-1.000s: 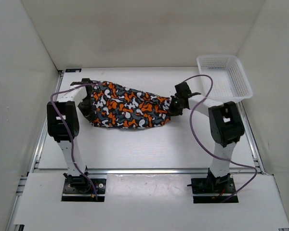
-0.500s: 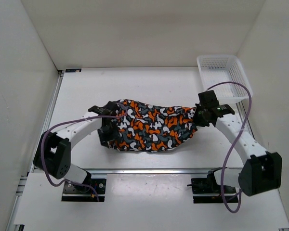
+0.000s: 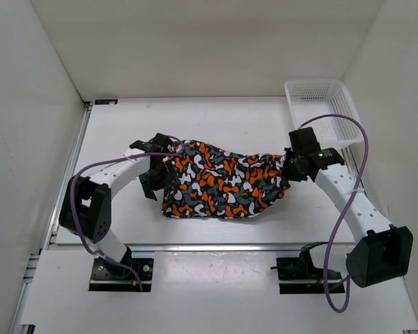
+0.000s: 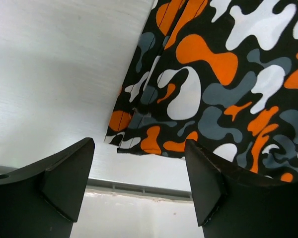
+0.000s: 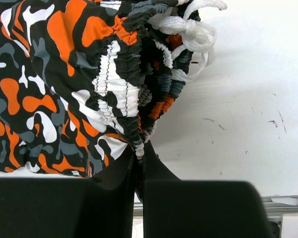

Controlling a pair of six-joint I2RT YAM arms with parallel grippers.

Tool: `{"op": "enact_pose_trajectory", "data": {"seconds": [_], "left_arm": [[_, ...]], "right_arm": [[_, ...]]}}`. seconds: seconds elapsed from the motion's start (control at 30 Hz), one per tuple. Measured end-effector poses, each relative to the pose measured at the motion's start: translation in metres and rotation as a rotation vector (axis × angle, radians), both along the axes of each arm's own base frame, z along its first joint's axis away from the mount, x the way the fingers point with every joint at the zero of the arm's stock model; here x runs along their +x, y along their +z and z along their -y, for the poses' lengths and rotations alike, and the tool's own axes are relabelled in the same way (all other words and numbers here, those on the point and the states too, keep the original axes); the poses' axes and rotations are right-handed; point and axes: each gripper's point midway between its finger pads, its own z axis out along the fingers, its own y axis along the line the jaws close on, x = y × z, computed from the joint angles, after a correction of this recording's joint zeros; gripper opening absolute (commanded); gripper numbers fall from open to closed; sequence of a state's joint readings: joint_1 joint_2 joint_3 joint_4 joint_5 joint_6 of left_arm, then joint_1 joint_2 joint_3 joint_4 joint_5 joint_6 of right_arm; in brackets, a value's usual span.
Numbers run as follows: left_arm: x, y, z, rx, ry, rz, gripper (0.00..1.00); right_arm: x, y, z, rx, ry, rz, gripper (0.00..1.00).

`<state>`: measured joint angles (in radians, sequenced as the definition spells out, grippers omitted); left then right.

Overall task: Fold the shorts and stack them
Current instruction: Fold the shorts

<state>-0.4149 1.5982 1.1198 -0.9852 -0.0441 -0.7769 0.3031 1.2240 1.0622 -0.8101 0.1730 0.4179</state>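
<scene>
The shorts (image 3: 223, 182), printed in orange, white, grey and black blobs, lie spread across the middle of the table. My left gripper (image 3: 159, 182) hangs open just off their left edge; in the left wrist view the hem corner (image 4: 139, 141) lies beyond the wide-apart fingers (image 4: 208, 183) with nothing between them. My right gripper (image 3: 290, 167) is shut on the shorts' elastic waistband (image 5: 134, 134) at their right end, with the white drawstring (image 5: 191, 29) bunched above it.
A white mesh basket (image 3: 324, 111) stands at the back right corner of the table. The table's front rail (image 4: 139, 191) runs along the near side of the table. White walls enclose the workspace on three sides.
The left gripper has let go of the shorts' left edge and opened wide. Both arms carried the shorts toward the near side of the table, where they now lie flatter.
</scene>
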Motion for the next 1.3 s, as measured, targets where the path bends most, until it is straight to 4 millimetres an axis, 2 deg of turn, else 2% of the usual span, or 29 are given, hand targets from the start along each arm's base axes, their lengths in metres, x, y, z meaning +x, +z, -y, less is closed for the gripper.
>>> {"op": "enact_pose_trajectory", "data": {"seconds": [0.07, 0.17, 0.2, 0.27, 0.3, 0.33, 0.43, 0.53, 0.87, 0.97, 1.07, 1.13, 1.17, 1.2, 1.23, 1.27, 1.3], "left_arm": [[0.001, -0.006, 0.000, 0.009, -0.011, -0.015, 0.80], [0.008, -0.015, 0.000, 0.019, -0.019, -0.032, 0.66], [0.012, -0.020, -0.001, 0.025, -0.017, -0.040, 0.47], [0.018, -0.032, -0.004, 0.038, -0.007, -0.056, 0.29], [0.020, -0.039, -0.005, 0.045, -0.006, -0.067, 0.15], [0.021, -0.044, -0.008, 0.053, 0.000, -0.078, 0.10], [0.023, -0.052, -0.012, 0.063, 0.000, -0.091, 0.10], [0.026, -0.054, -0.014, 0.060, 0.004, -0.085, 0.10], [0.039, -0.053, -0.020, 0.014, 0.025, -0.064, 0.10], [0.041, -0.052, -0.022, -0.005, 0.034, -0.060, 0.10], [0.044, -0.047, -0.027, -0.033, 0.052, -0.045, 0.10], [0.047, -0.039, -0.030, -0.063, 0.065, -0.028, 0.18], [0.049, -0.034, -0.032, -0.082, 0.072, -0.016, 0.23], [0.050, -0.028, -0.035, -0.100, 0.082, -0.004, 0.26], [0.049, -0.023, -0.039, -0.117, 0.093, 0.005, 0.35], [0.048, -0.017, -0.044, -0.130, 0.108, 0.016, 0.38], [0.046, -0.010, -0.048, -0.142, 0.122, 0.026, 0.43]], "right_arm": [[-0.001, 0.000, -0.002, -0.001, 0.007, -0.001, 0.00], [0.001, 0.009, -0.011, 0.002, 0.037, 0.013, 0.00], [0.004, 0.015, -0.017, 0.003, 0.054, 0.023, 0.00], [0.011, 0.028, -0.034, 0.008, 0.097, 0.049, 0.00], [0.015, 0.036, -0.043, 0.005, 0.120, 0.066, 0.00], [0.018, 0.042, -0.053, 0.005, 0.142, 0.080, 0.00], [0.030, 0.060, -0.087, -0.001, 0.212, 0.120, 0.00], [0.034, 0.067, -0.127, -0.017, 0.288, 0.134, 0.00], [0.039, 0.075, -0.273, -0.018, 0.509, 0.182, 0.00], [0.042, 0.068, -0.308, 0.007, 0.555, 0.181, 0.00], [0.048, 0.048, -0.334, 0.016, 0.587, 0.153, 0.00], [0.051, 0.031, -0.347, 0.018, 0.603, 0.127, 0.00], [0.053, 0.024, -0.352, 0.019, 0.609, 0.115, 0.04], [0.054, 0.015, -0.357, 0.022, 0.619, 0.100, 0.15], [0.054, 0.008, -0.363, 0.030, 0.629, 0.084, 0.34], [0.054, 0.000, -0.366, 0.037, 0.644, 0.066, 0.60], [0.052, -0.005, -0.369, 0.050, 0.661, 0.050, 0.68]]}}
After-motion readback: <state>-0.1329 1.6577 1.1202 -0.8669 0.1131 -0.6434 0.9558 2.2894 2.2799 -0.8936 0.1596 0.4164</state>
